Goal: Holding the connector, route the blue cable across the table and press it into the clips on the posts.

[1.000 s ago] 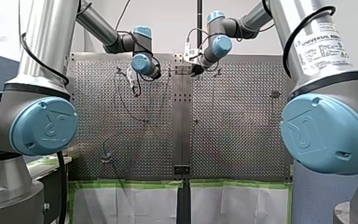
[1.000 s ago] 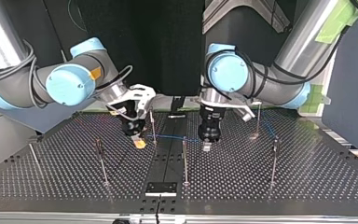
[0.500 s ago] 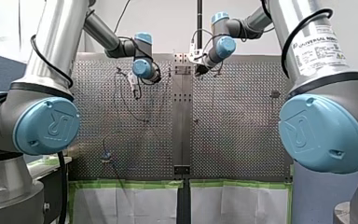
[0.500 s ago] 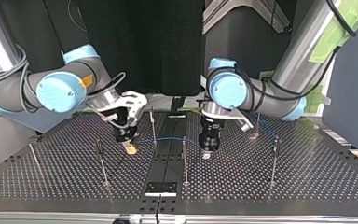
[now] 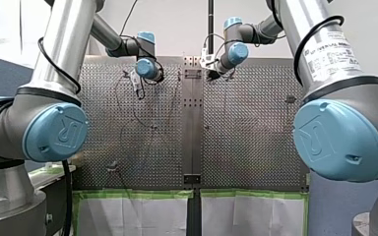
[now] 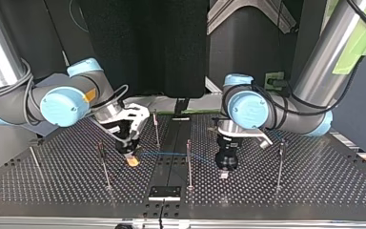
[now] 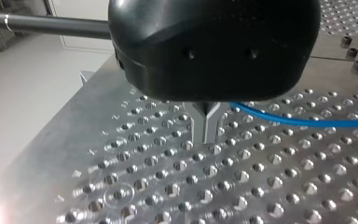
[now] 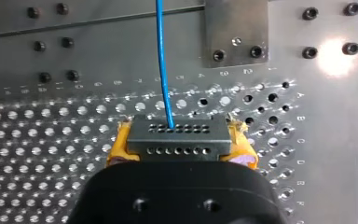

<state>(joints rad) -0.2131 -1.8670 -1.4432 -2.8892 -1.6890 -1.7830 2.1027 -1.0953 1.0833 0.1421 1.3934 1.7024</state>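
In the right wrist view a dark grey connector [image 8: 177, 140] with rows of small holes sits between yellow pads [image 8: 244, 149]; my right gripper [image 8: 179, 156] is shut on it. The blue cable [image 8: 162, 60] leaves the connector and runs ahead over the perforated table. In the top view my right gripper [image 6: 132, 160] hangs low at the left of the middle, and the blue cable [image 6: 181, 154] stretches past a thin post [image 6: 189, 164] to my left gripper [image 6: 225, 171]. The left gripper's metal fingers [image 7: 200, 126] are pressed together just above the table, with the blue cable [image 7: 303, 122] coming out beside them.
More thin posts stand on the table: one [image 6: 105, 164] near my right gripper, one [image 6: 156, 129] behind the cable, one [image 6: 279, 164] at the top view's right and one [image 6: 34, 160] at its far left. A small black plate [image 6: 164, 192] lies near the front edge.
In the top view both grippers have come nearer to the camera. My left gripper has also shifted to that view's right, drawing the cable longer between the two.
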